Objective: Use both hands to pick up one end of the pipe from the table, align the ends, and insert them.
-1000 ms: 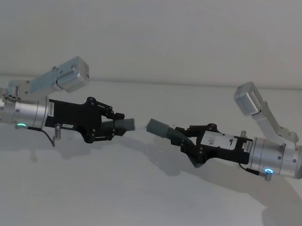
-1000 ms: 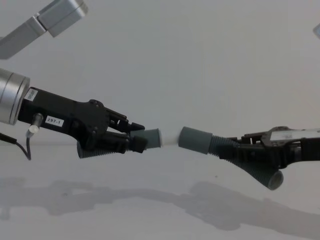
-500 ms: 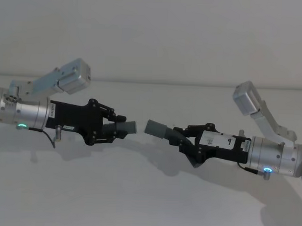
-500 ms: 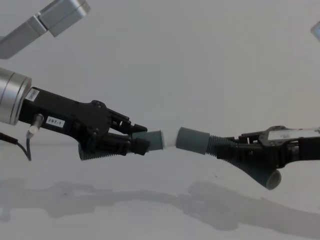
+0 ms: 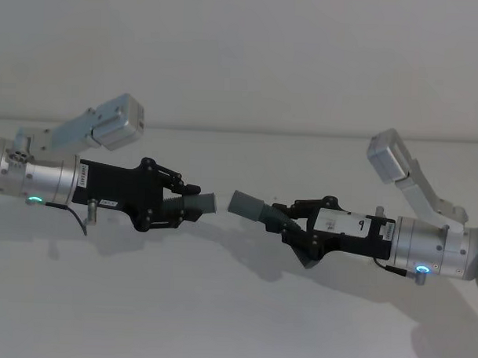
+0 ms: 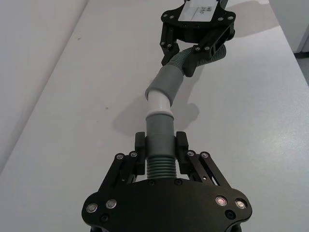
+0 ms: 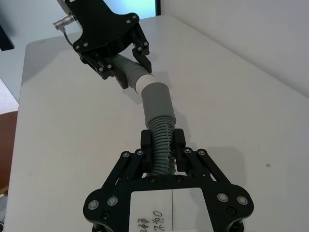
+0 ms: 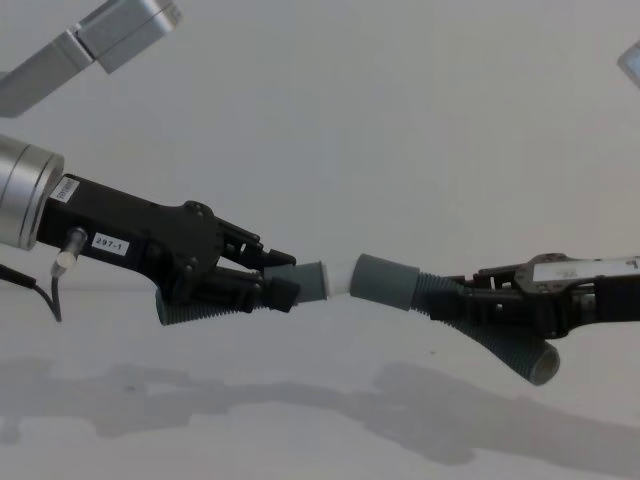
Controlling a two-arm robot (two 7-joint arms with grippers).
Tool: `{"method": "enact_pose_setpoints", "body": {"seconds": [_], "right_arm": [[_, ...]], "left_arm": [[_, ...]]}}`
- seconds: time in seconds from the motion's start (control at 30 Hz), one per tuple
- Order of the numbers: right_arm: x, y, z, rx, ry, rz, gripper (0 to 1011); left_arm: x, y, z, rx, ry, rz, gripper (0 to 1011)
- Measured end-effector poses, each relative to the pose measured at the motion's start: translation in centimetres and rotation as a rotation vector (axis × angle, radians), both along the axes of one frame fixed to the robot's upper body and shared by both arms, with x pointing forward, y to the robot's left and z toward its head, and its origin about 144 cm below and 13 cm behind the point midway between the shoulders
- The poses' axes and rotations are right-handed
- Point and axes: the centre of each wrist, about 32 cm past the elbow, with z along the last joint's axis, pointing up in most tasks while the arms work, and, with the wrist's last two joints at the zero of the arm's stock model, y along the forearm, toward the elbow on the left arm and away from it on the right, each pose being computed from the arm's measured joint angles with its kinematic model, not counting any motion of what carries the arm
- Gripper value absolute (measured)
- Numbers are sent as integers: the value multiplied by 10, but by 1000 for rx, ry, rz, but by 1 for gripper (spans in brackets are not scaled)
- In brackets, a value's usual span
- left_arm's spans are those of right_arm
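Right gripper (image 8: pixel 470 300) nearer, socket collar (image 8: pixel 384 281) now at whitish tip (image 8: pixel 339 276).

The table (image 5: pixel 219 304) is a plain, matte, pale grey to white surface, stretching wide to a wall at the back; in the right wrist view its rounded corner and near edges show; soft shadows fall across it in the head and chest views; a few small dark specks mark it in the wrist views.
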Motion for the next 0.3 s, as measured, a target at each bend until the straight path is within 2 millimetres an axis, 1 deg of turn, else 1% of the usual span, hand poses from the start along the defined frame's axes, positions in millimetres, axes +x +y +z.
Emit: {"method": "enact_pose_setpoints", "body": {"seconds": [0.3], "right_arm": [[0, 0, 0, 1, 1, 4, 262]], "left_arm": [[0, 0, 0, 0, 0, -4, 365]]}}
